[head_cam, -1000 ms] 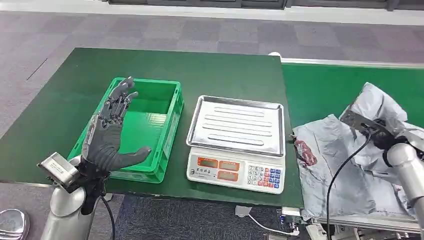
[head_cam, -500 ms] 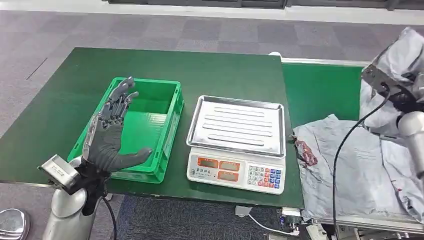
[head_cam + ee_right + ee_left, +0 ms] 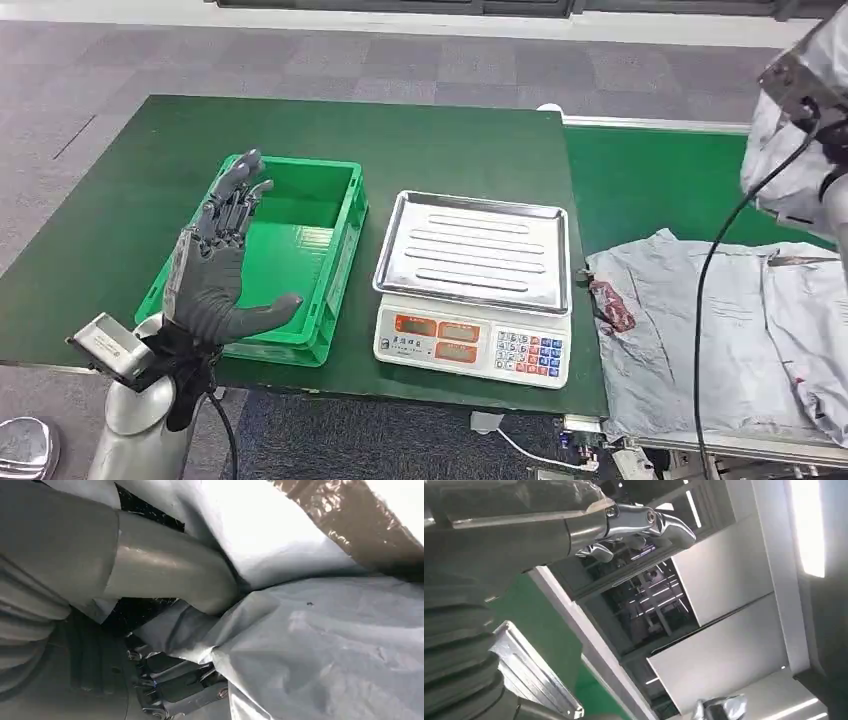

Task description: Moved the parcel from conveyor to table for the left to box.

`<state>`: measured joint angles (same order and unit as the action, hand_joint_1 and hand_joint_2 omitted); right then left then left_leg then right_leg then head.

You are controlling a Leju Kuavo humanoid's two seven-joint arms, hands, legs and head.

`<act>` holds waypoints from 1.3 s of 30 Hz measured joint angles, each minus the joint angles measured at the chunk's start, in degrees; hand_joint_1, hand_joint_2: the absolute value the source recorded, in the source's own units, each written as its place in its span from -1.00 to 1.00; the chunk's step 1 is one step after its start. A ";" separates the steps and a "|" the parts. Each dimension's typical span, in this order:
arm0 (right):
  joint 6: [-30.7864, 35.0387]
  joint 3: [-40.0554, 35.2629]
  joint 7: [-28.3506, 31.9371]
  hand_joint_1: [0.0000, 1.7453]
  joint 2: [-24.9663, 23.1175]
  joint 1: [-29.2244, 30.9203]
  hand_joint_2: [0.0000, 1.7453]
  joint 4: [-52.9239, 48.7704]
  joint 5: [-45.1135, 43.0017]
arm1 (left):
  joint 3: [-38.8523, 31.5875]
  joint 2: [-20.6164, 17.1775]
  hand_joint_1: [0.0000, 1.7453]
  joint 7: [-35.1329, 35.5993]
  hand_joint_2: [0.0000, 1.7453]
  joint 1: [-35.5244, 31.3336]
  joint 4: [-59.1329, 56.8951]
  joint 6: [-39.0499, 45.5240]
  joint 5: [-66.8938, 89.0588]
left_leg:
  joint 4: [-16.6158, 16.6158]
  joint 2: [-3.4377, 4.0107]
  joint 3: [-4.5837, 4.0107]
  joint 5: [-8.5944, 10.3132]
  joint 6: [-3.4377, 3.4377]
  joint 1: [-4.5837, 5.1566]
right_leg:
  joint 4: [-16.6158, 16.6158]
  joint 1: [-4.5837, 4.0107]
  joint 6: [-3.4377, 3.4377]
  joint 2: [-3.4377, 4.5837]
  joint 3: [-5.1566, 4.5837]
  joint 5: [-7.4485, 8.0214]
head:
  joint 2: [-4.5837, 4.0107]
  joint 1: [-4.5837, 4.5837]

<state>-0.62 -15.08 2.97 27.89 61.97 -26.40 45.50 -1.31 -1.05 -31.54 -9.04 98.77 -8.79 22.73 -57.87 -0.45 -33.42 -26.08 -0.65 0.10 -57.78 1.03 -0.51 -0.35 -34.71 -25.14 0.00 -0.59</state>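
The crumpled grey plastic parcel (image 3: 795, 165) has risen off the green conveyor belt (image 3: 650, 180) since a second ago and now hangs high at the far right, our right hand (image 3: 165, 580) clamped on its film. Other grey bags (image 3: 700, 330) stay on the belt. We judge transfer comes next; our left hand (image 3: 215, 270) waits, fingers spread, over the green plastic crate (image 3: 335, 255).

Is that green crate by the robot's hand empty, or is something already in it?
Empty, as far as visible: the green crate shows bare green floor. The left hand hovers open in front of it, hiding part of the inside.
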 measured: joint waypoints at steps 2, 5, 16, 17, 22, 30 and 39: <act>0.86 0.00 -0.04 1.00 -0.53 1.49 1.00 0.00 0.37 | 0.00 0.11 -1.00 -0.02 1.00 -0.17 -0.02 0.00 -0.09 | 0.00 0.02 0.01 0.00 -0.01 -0.01 | 0.00 -0.01 0.00 0.03 0.00 0.00 | 0.00 0.00; 1.12 0.00 0.00 1.00 -1.14 2.62 1.00 -0.02 0.44 | 0.00 0.39 -1.00 -0.02 1.00 -0.39 -0.02 0.00 -0.11 | 0.00 0.02 0.02 0.00 -0.01 -0.01 | 0.00 -0.01 0.00 0.03 0.00 0.00 | 0.00 0.00; -0.21 -0.02 0.96 1.00 -7.81 5.54 1.00 -0.02 1.79 | 0.00 0.44 -1.00 0.15 1.00 -1.76 -0.35 -0.02 -0.83 | 0.00 0.09 0.08 0.06 -0.07 -0.04 | -0.02 -0.04 0.04 0.15 -0.01 0.06 | 0.00 -0.02; -0.21 -0.02 0.98 1.00 -8.11 5.58 1.00 -0.02 1.77 | 0.00 0.44 -1.00 0.15 1.00 -1.77 -0.44 -0.02 -0.85 | 0.00 0.09 0.07 0.06 -0.07 -0.04 | -0.02 -0.04 0.04 0.15 0.00 0.06 | 0.00 0.00; -0.21 -0.07 1.12 1.00 -8.68 5.83 1.00 -0.02 1.77 | 0.00 0.44 -1.00 0.15 1.00 -1.81 -0.55 -0.02 -0.88 | 0.00 0.10 0.06 0.06 -0.07 -0.02 | -0.02 -0.02 0.03 0.17 -0.01 0.06 | 0.00 0.00; -1.87 -0.39 4.39 1.00 -12.22 5.75 1.00 -0.04 0.00 | 0.13 0.42 -1.00 -0.02 1.00 -3.05 -1.27 -0.76 -1.57 | 0.00 0.30 0.12 0.05 -0.08 -0.03 | -0.02 -0.05 0.08 0.38 -0.06 0.12 | 0.00 0.00; -4.87 -3.32 11.06 1.00 -15.46 3.85 1.00 -1.44 -2.75 | 1.49 -0.31 -1.00 -0.50 1.00 -4.66 -3.52 -1.03 -2.97 | 0.00 0.24 0.09 0.16 -0.20 -0.10 | -0.03 -0.09 0.09 0.35 -0.06 0.14 | 0.00 0.00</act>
<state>-5.49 -18.41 14.03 12.44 65.82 -27.85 42.75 0.18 -1.36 -32.04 -13.70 95.25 -9.81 19.76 -57.86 -0.22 -33.34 -25.92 -0.85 0.01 -57.82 0.93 -0.41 0.00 -34.77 -25.00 0.00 -0.59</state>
